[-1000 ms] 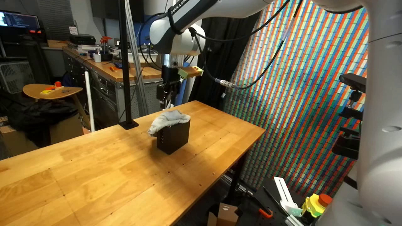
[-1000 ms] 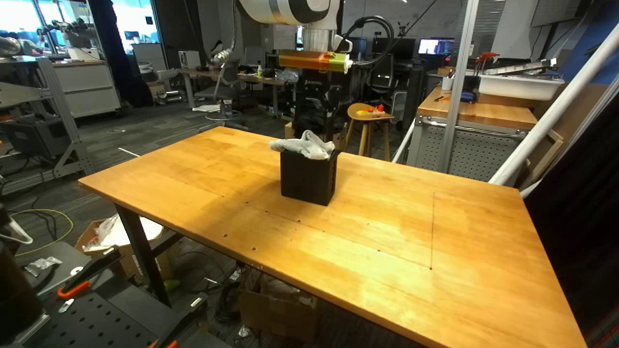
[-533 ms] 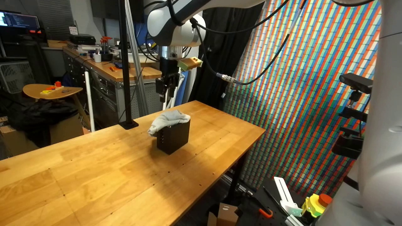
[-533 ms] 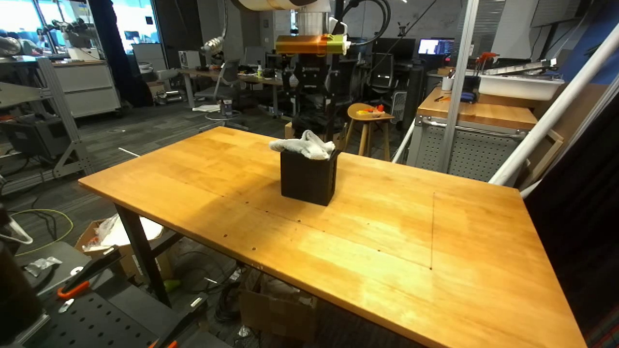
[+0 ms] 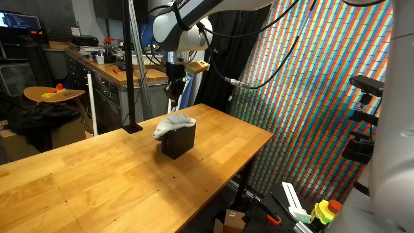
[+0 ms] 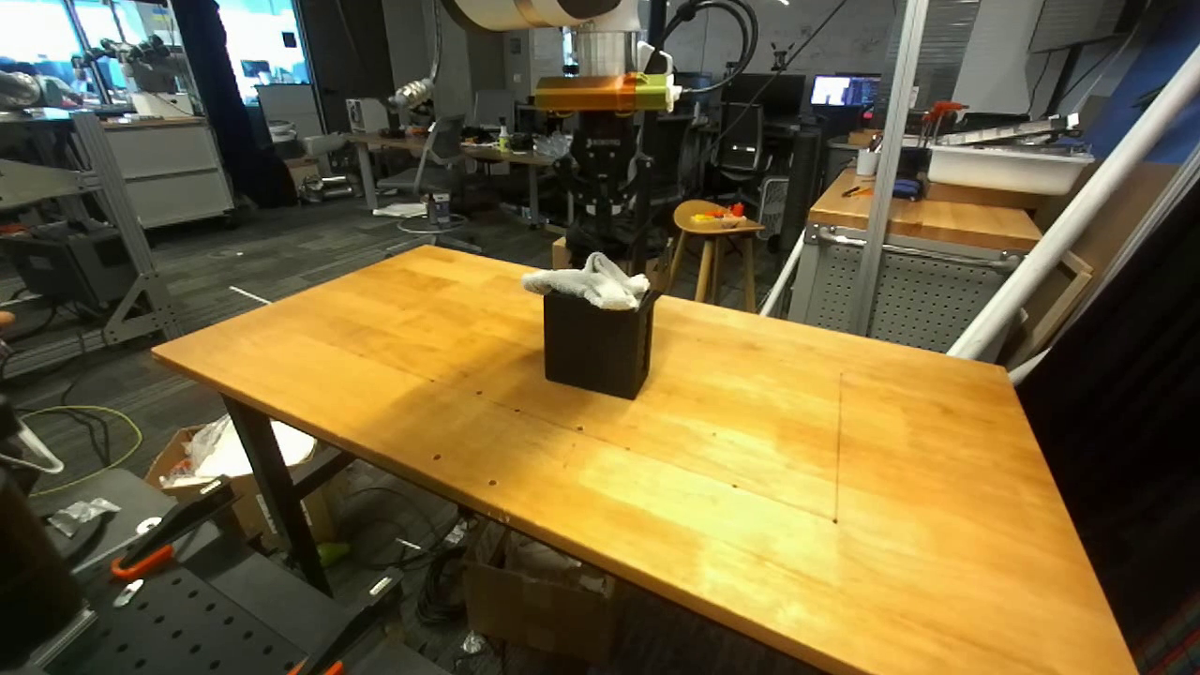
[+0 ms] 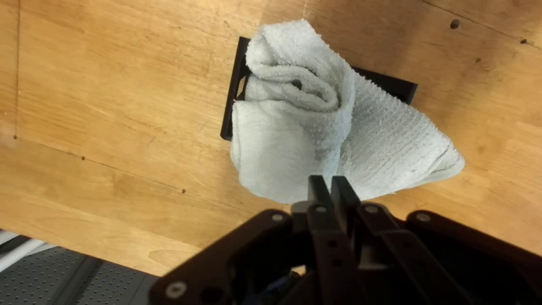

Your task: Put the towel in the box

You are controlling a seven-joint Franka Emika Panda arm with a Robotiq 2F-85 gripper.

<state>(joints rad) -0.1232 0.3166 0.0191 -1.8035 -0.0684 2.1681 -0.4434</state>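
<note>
because the gripper [image 7: 328, 178] has drawn its fingers [image 7: 318, 188] together within the last half second, leaving only a sliver between them and nothing held, it now makes a narrow prod rather than a wide grasp. against a second ago it hangs higher, though a touch lower than half a second ago. my guess is that the next step is pressing, not picking up. just below the fingertips and apart from them, the towel [image 7: 334, 127] sits bunched over the mouth of the box [image 7: 230, 106], not shifted by any of this. it bulges above the rim and one end hangs out past a wall, so i judge the task part done: laid on, not properly in. a push near that loose end could drag the towel off.

the wrist view gives the rolled fold under the gripper and strips of rim beside it, yet there the fingertips overlap the towel, their height unclear. in an exterior view a strip of air shows between the gripper and the towel [image 5: 174, 122]. both exterior views also show the box upright below the gripper, on the table [image 6: 731, 450]; how deep the towel goes, none tells. well beyond the gripper, both show a stool [image 6: 717, 217], absent from the wrist view.
</note>
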